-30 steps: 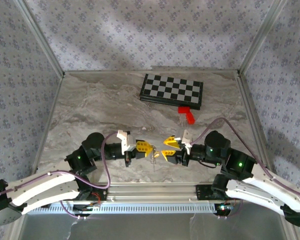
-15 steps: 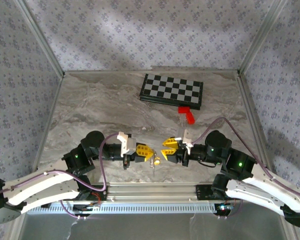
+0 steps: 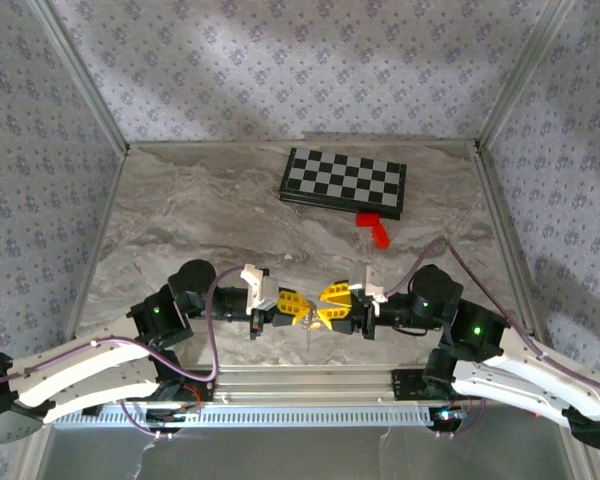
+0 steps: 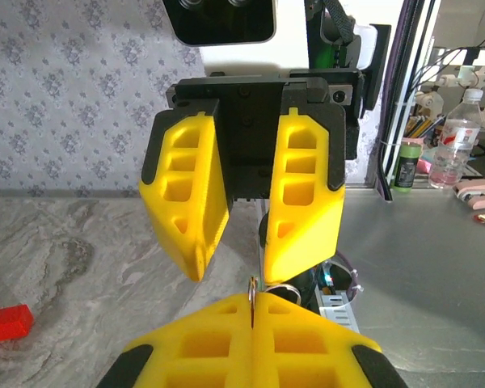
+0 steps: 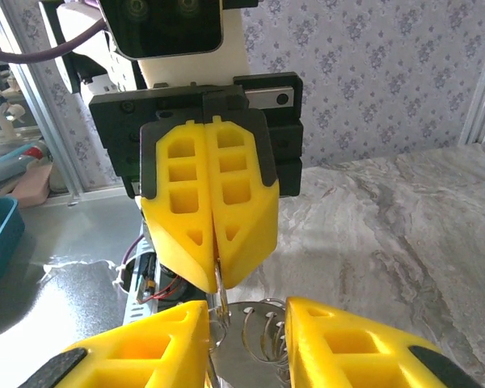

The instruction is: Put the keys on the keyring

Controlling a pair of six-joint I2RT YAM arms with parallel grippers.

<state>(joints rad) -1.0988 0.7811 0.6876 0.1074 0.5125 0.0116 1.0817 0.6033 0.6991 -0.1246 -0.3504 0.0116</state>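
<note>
My left gripper (image 3: 298,305) is shut on the keyring (image 4: 251,289), whose thin silvery edge pokes out between the closed yellow fingertips (image 4: 226,323). Facing it tip to tip, my right gripper (image 3: 327,306) stands with its fingers (image 4: 186,202) a short gap apart, just past the ring. In the right wrist view the keyring (image 5: 219,279) sticks out of the left gripper (image 5: 217,271) toward my right gripper (image 5: 246,311). A flat silvery piece with wire loops (image 5: 250,339) lies between the right fingers. I cannot tell whether it is one of the keys or whether it is pinched.
A folded chessboard (image 3: 344,183) lies at the back of the marble table with a red block (image 3: 374,229) in front of it. The metal rail (image 3: 310,385) runs along the near edge under both grippers. Patterned walls close in the sides.
Both grippers have moved toward each other until their tips nearly meet. The right jaws have narrowed. The small yellowish key head seen below the tips earlier is now hidden.
</note>
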